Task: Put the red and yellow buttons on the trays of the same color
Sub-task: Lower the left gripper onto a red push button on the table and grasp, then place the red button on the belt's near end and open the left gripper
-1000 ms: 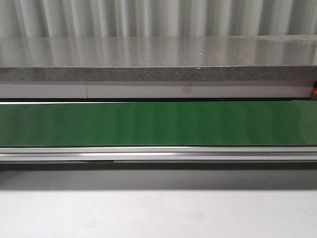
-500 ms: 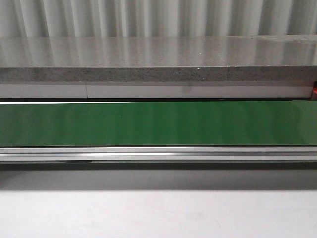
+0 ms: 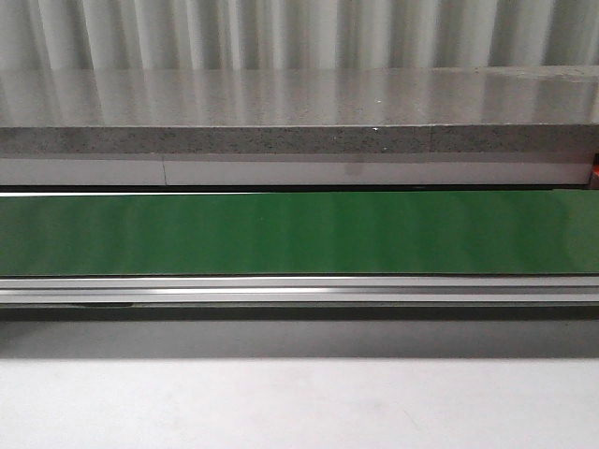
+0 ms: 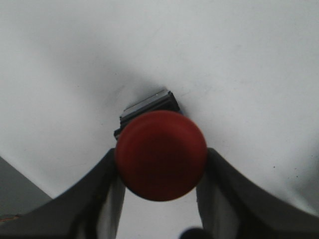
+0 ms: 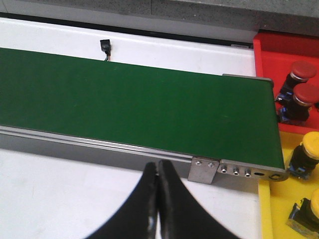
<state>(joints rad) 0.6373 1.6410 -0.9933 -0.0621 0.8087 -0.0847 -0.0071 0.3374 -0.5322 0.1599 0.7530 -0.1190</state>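
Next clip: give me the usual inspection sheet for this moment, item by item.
Surface: green conveyor belt bare in both views; white table in front.
Job's things: red button in the left tool; two red buttons in the red tray; two yellow buttons in the yellow tray.
Clutter: nothing seen.
Grippers: left tool shut on the red button; right tool shut, holding nothing.
Cables: small black connector beyond the belt.
Surroundings: grey stone ledge, corrugated wall behind.

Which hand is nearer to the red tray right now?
Right. The right hand hangs shut over the table by the belt's end, where the red tray sits. The left hand grips a red button over bare table, no tray showing.
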